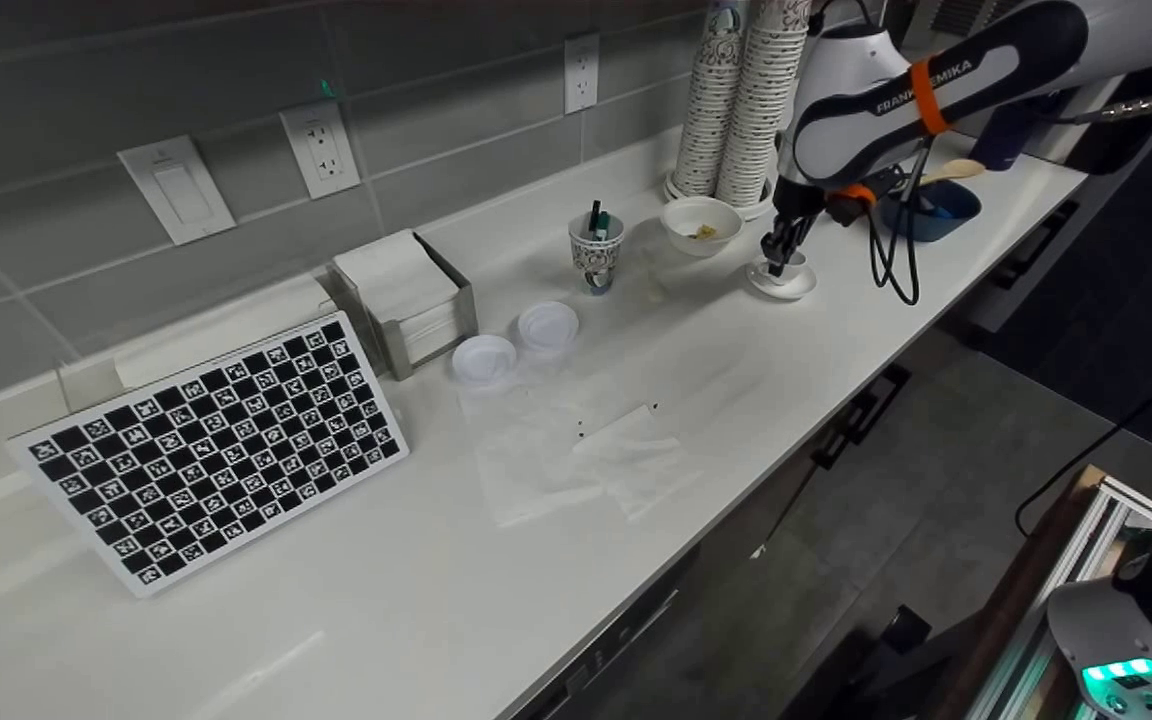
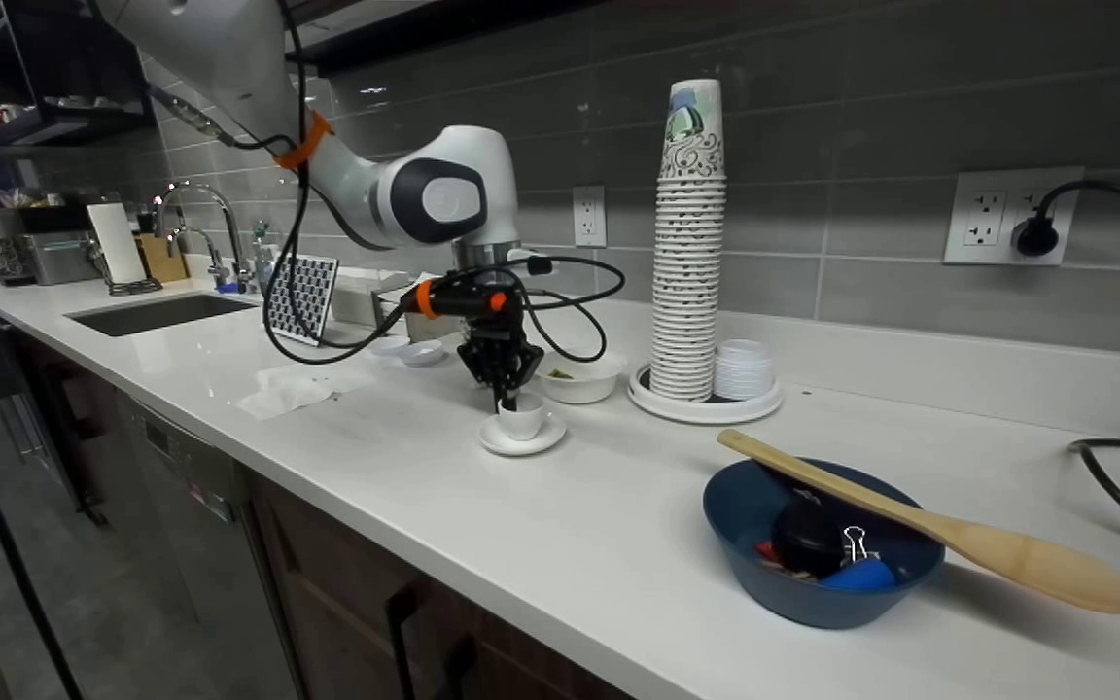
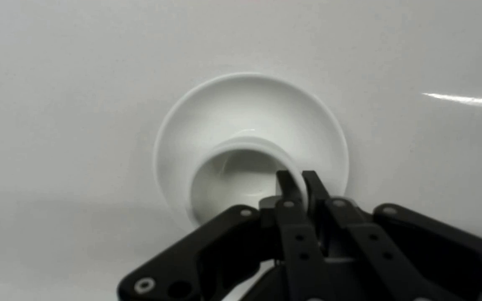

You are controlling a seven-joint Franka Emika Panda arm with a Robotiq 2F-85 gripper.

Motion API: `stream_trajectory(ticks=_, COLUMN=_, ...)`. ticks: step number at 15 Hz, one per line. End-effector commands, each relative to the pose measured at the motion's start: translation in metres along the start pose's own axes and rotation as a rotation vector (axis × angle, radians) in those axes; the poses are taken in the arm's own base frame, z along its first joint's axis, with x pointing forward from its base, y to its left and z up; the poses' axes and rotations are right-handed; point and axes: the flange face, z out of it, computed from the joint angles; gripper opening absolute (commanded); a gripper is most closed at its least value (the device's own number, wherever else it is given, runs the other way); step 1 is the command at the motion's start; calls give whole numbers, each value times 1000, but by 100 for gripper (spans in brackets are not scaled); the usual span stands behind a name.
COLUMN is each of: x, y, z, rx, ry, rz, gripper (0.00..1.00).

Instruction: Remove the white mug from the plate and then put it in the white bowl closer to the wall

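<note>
Glossy counter (image 2: pixel 618 544) below, black pincer (image 3: pixel 299 173) pinches the curvy white mug (image 3: pixel 239 179) wall.

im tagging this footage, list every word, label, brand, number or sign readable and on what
"FRANK" "EMIKA", on the arm, split by an orange band
"FRANKA", on the green-lit robot part
Too small or blurred to read: marks on the checkered board and appliance front
</note>
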Motion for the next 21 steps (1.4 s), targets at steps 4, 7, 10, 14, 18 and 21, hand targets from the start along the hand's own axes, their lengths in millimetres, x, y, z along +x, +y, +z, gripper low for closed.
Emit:
stream_trajectory(ticks=4, x=5, y=-21, z=-40, rx=-28, ry=75, rz=-23, gripper=2)
stream_trajectory(ticks=7, x=11, y=-37, z=-67, rx=-55, ry=134, rz=-40, gripper=2)
stream_trajectory(ticks=10, x=32, y=-41, z=-91, rx=-83, ry=231, rz=-34, gripper=2)
stream_trajectory(ticks=14, x=60, y=-22, z=-108, rx=-100, ry=277, rz=-20, gripper=2)
stream_trajectory(ticks=18, x=93, y=-10, z=-102, rx=-93, ry=303, rz=-56, gripper=2)
stream_trajectory(ticks=21, x=115, y=-14, z=-83, rx=-77, ry=270, rz=-49, gripper=2)
